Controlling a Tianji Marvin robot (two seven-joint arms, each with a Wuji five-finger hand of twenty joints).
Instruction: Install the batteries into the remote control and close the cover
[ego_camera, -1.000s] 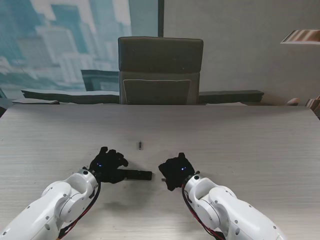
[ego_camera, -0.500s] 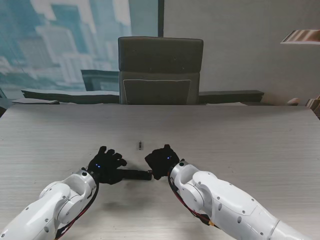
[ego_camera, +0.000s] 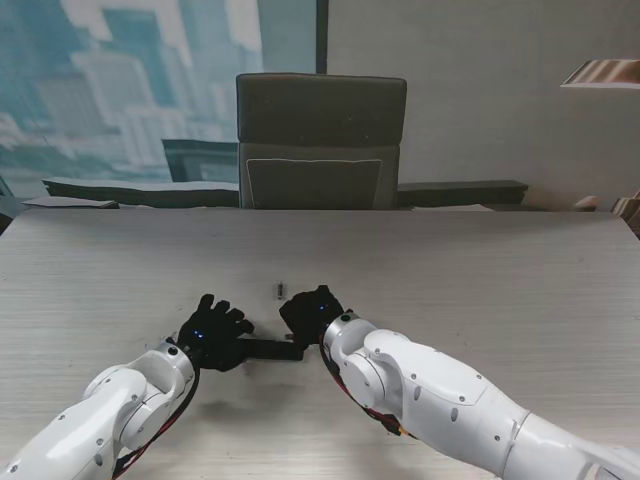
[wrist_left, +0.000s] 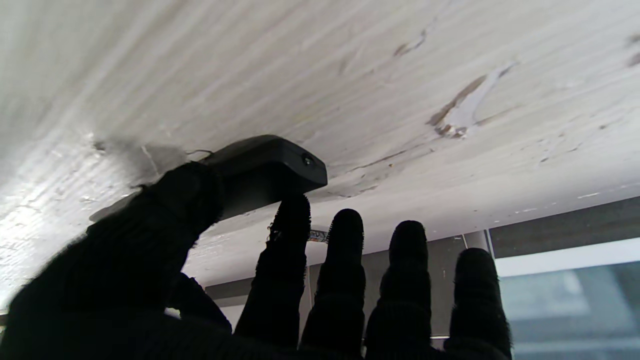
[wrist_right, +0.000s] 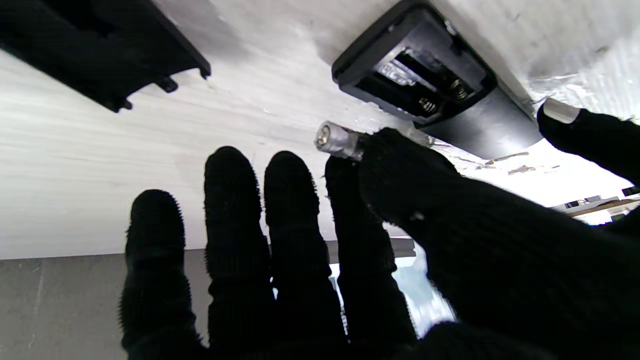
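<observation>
The table (ego_camera: 520, 270) is a pale wood-grain top with wide bare room toward its left edge, its right edge and its far edge, where a chair (ego_camera: 320, 140) stands behind it; all the activity sits near the middle of the near edge. On the left side, the left hand (ego_camera: 212, 333) rests on the remote control (ego_camera: 268, 349), a black bar lying flat with its length running left to right. In the left wrist view the thumb (wrist_left: 165, 215) presses one side of the remote's end and the forefinger tip (wrist_left: 292, 215) touches its other side, so the hand pinches it, while the other three fingers are straight and slightly apart, touching nothing. Just beyond the remote, toward the far edge, a small dark battery (ego_camera: 278, 291) lies alone on bare table, apart from both hands. At the remote's right end is the right hand (ego_camera: 312, 312), which covers that end from the stand's view. In the right wrist view it pinches a silver battery (wrist_right: 336, 139) between thumb and forefinger, just beside the remote's open battery compartment (wrist_right: 417, 82), where a spring contact shows; its other three fingers are spread and free. The detached black cover (wrist_right: 100, 50) lies on the table near that hand, apart from the remote.
</observation>
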